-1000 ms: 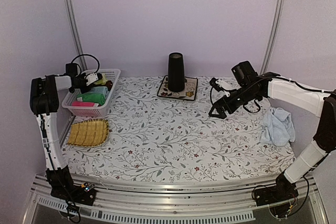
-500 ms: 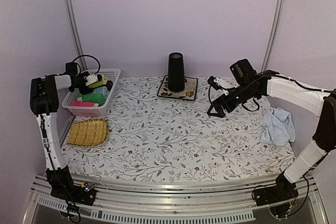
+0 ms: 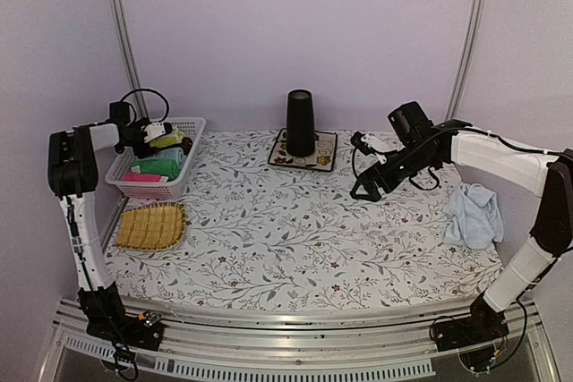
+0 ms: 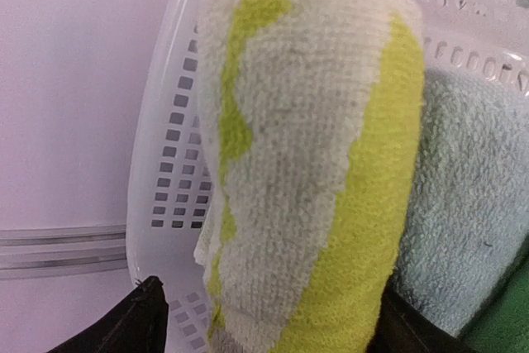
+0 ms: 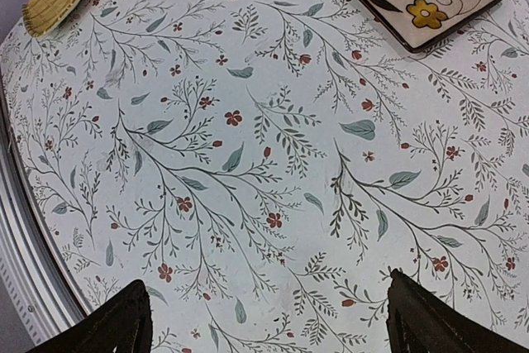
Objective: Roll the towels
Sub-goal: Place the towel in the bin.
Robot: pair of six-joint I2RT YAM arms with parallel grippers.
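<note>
Left gripper [image 3: 163, 134] has just spread its jaws either side of the yellow-green towel [image 4: 314, 163], which lies rolled in the white basket [image 3: 190, 124] at the far left edge of the desk [image 3: 295, 257]. The right gripper [image 3: 363, 190] has drifted left, jaws wide apart over the open middle. The light blue towel [image 3: 473, 215] lies crumpled by the right edge. A black cup [image 3: 300, 123] on its mat [image 3: 324, 160] stands at the back, a straw tray [image 3: 152, 225] by the basket. The left wrist view shows a pale cloth [image 4: 471, 204] against the roll.

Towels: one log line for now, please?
yellow-green towel: rolled, in basket; blue towel: crumpled; left end effector: open; right end effector: open
</note>
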